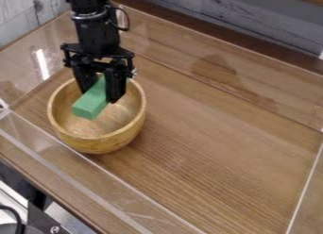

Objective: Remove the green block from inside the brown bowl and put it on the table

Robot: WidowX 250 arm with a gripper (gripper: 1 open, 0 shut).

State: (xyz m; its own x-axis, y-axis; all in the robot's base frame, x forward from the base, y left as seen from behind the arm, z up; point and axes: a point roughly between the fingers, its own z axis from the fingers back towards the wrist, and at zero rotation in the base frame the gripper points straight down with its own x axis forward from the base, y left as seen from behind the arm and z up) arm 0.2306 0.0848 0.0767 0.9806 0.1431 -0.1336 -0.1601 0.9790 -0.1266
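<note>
The green block [90, 103] hangs tilted above the inside of the brown bowl [78, 131], its upper end pinched between the black fingers of my gripper [98, 89]. The gripper is shut on the block and comes straight down from the arm above. The block's lower end is lifted off the bowl's floor and sits over the bowl's left half. The bowl rests on the table [214, 134] at the left, with nothing else showing inside it.
Low clear acrylic walls [164, 195] border the tabletop along the front, left and right. A grey plank wall [252, 16] stands behind. A broad stretch of wood surface lies to the right of the bowl.
</note>
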